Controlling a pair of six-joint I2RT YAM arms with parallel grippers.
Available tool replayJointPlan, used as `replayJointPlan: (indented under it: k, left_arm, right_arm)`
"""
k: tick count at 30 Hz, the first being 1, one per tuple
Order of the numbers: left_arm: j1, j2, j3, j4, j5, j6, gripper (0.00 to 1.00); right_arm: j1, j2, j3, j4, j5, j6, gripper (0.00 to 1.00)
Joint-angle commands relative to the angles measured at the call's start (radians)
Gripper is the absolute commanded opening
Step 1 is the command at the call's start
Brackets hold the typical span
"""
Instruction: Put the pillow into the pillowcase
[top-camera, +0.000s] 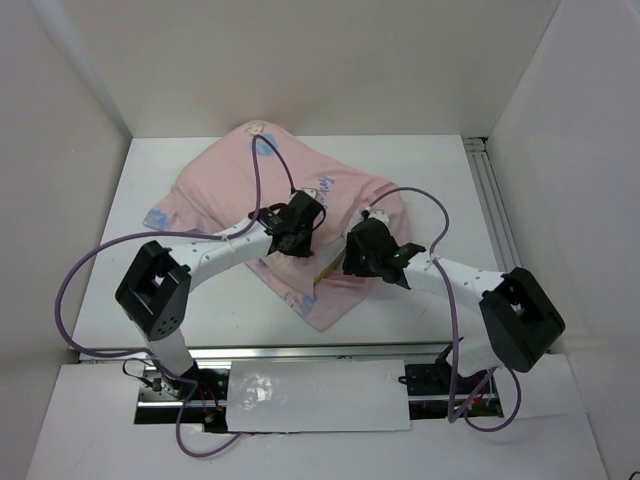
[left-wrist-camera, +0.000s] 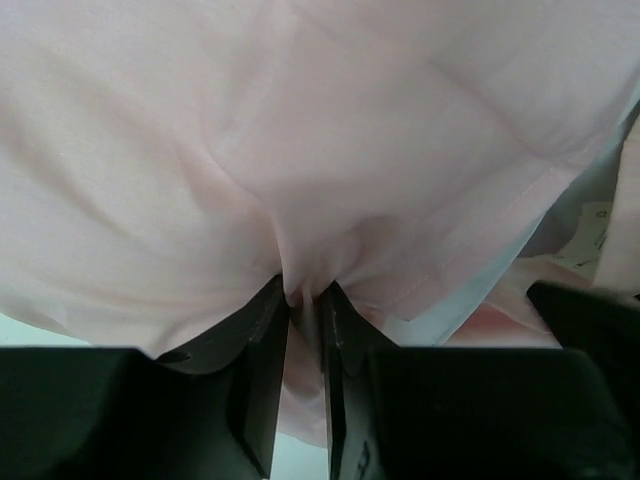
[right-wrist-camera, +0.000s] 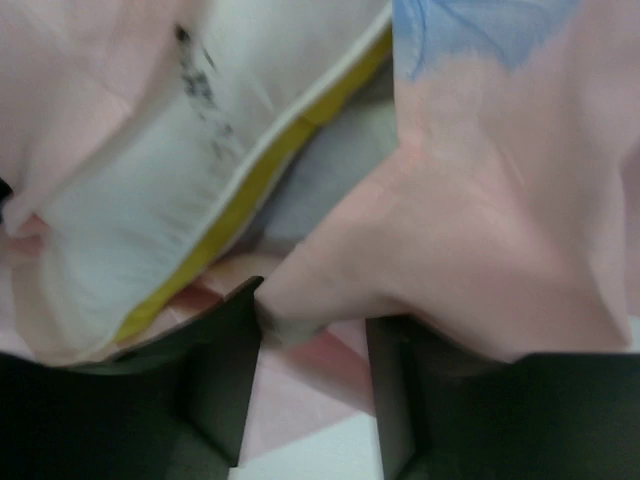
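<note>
The pillowcase (top-camera: 225, 185) lies pale pink side out in a rumpled heap on the white table, with bits of blue print at its edges. The pillow (top-camera: 325, 271) shows only as a white and yellow edge between the two grippers; in the right wrist view it (right-wrist-camera: 140, 210) is white with a yellow strip, partly inside the case's mouth. My left gripper (top-camera: 297, 232) is shut, pinching a pink fold of the pillowcase (left-wrist-camera: 300, 150) between its jaws (left-wrist-camera: 305, 292). My right gripper (top-camera: 364, 254) is open (right-wrist-camera: 315, 310); a pink flap of the case (right-wrist-camera: 480, 240) drapes over its right finger.
White enclosure walls stand at the left, back and right. An aluminium rail (top-camera: 497, 205) runs along the table's right side. Purple cables (top-camera: 262, 170) loop over the fabric from both arms. A plastic-covered plate (top-camera: 300, 395) sits at the near edge between the bases.
</note>
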Motion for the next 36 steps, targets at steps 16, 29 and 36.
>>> replayJointPlan:
  k: [16,29,36]
  left_arm:
    - [0.037,0.058,0.048,0.169,0.169,0.026,0.0]
    - [0.037,0.17,0.194,0.178,0.289,0.006,0.0]
    - [0.027,-0.003,0.116,0.178,0.272,0.031,0.13]
  right_arm:
    - [-0.171,-0.284,0.177,0.078,-0.533,-0.201,0.0]
    - [-0.464,-0.292,0.237,0.155,-1.023,-0.181,0.0]
    - [-0.446,-0.16,0.198,-0.116,-0.651,-0.322,0.15]
